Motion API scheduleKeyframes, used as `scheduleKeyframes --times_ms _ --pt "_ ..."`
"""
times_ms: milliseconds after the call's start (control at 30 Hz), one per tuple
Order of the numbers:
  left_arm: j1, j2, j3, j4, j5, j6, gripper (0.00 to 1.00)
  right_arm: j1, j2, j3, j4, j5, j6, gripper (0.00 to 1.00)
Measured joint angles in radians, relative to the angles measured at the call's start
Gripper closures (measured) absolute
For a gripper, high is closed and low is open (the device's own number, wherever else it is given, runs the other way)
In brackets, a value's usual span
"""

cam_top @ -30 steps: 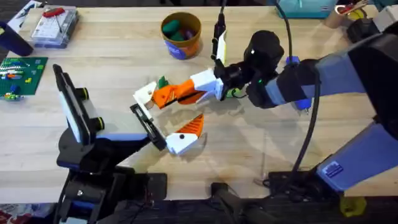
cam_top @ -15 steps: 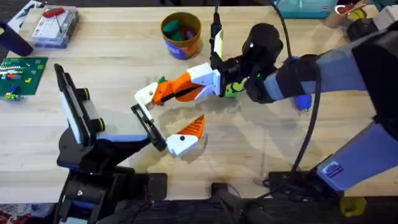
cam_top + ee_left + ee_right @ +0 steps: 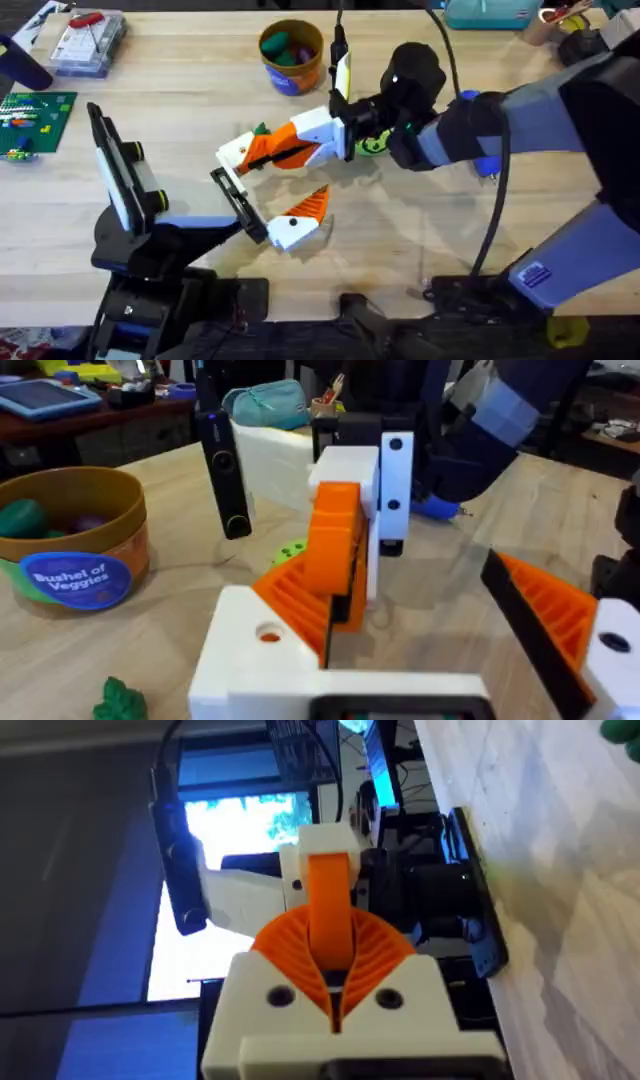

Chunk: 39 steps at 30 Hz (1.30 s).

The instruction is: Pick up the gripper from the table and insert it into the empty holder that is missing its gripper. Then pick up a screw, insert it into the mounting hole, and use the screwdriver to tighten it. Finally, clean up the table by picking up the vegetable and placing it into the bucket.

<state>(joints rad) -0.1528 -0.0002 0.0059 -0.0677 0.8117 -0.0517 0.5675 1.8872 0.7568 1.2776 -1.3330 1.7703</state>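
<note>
– Right claw (image 3: 285, 150): shut and empty, its tips by the gripper (image 3: 233, 153). In the right wrist view the ribbed pads (image 3: 375, 955) are shut on each other, with the orange wedge just ahead of them, and the white base points away from the claw. Confirm location.

– Confirmed. The piece is on the holder (image 3: 238, 203), the black bar at the end of the left arm. The two are joined. A green vegetable (image 3: 262, 130) lies just behind the piece.

– Step in hand, in my judgement: seating the base on the end of the bar. Requirements?

– First, alignment. In the left wrist view the base (image 3: 270, 650) sits close in front of the camera with its mounting hole facing up. I would square the base to the bar before any push, because a skewed entry is likely to jam.

– Grip security?

– There is no grip. The claw is empty, so its tips could slide outward if the piece is pushed hard against resistance. Recommend a slow approach, with the right claw pressing along the line of the wedge and not across it.

– Withdrawal condition?

– Only once the base sits flush and the hole stays reachable for the screw. Whether the bar's own hole lines up cannot be judged from here.
</note>
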Motion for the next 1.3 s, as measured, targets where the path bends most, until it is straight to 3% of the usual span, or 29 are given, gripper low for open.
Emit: scheduleKeyframes --times_ms 167,467,1300 --pt "0.000 0.000 0.000 0.001 -0.006 0.008 0.014 0.009 0.000 0.016 -0.015 0.005 -0.022 0.989" --pt "0.006 0.000 0.001 0.000 -0.022 0.010 0.014 0.013 0.000 0.077 -0.197 -0.003 -0.148 0.989" --pt "0.006 0.000 0.001 -0.003 0.033 0.018 0.014 -0.001 0.032 0.117 -0.209 -0.112 -0.231 0.989"
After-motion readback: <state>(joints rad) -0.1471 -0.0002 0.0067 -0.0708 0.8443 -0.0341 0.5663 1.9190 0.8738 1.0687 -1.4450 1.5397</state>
